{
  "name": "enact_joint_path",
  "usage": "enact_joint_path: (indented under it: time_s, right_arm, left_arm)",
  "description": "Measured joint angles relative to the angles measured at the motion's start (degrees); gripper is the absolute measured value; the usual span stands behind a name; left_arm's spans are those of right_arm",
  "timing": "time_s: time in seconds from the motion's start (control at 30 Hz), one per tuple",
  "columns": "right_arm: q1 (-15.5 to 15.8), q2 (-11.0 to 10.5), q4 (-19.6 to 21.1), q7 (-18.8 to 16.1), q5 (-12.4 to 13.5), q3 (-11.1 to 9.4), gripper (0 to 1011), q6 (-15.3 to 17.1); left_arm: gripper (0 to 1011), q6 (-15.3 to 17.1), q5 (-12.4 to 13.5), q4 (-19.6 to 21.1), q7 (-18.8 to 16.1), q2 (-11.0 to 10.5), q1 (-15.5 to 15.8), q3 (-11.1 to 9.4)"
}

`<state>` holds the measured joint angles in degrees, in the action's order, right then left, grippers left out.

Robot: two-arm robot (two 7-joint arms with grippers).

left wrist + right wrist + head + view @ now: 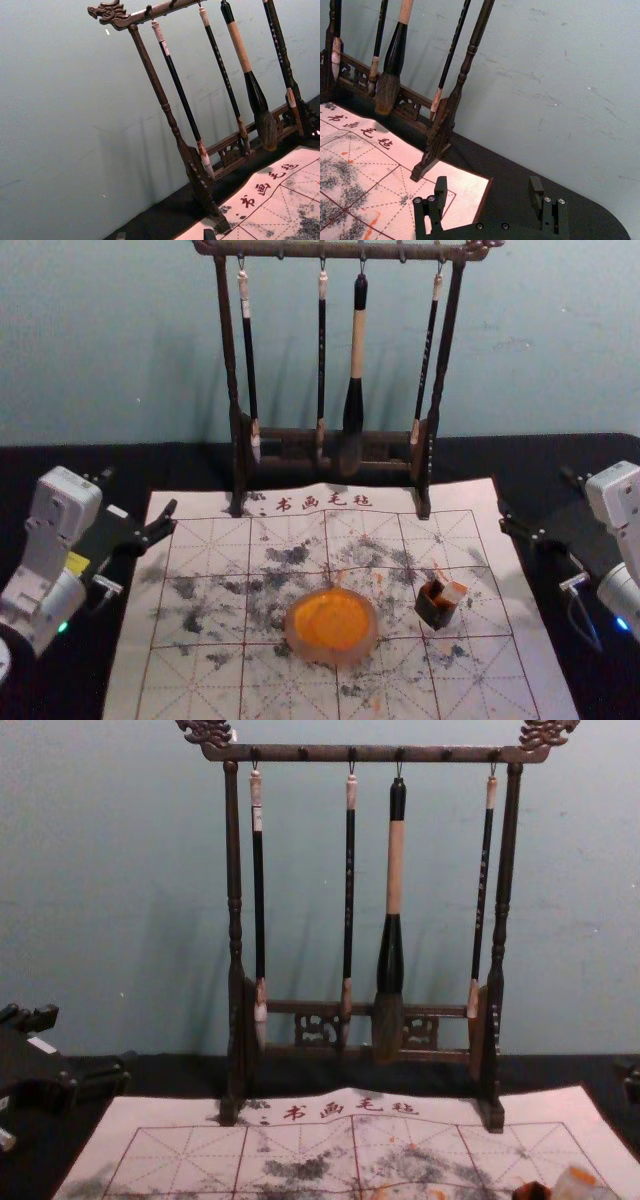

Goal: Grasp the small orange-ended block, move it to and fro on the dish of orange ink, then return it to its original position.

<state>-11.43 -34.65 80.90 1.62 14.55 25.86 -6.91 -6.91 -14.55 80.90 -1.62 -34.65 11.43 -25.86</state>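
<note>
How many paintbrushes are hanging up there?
4. They all hang from the dark rack: a thin brush near the left end, a second thin brush next, then the fat brush, and a last thin brush near the right end.

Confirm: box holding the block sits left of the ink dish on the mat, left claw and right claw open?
Wrong side: the head view shows the box holding the block right of the ink dish on the mat, left claw and right claw open.

The black table [500,458] carries a gridded mat [478,680] between the left gripper [138,492] and the right gripper [535,499]; also between them, a brush rack [340,251] straddles the mat's far edge.
</note>
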Motion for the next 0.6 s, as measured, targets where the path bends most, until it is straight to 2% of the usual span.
enact_joint_path:
  time_s: [0.6]
  right_arm:
    - [0.0, 0.0, 0.0, 0.0, 0.0, 0.0, 1003, 0.0]
  left_arm:
    - [1001, 0.0, 0.0, 0.0, 0.0, 0.0, 0.0, 0.0]
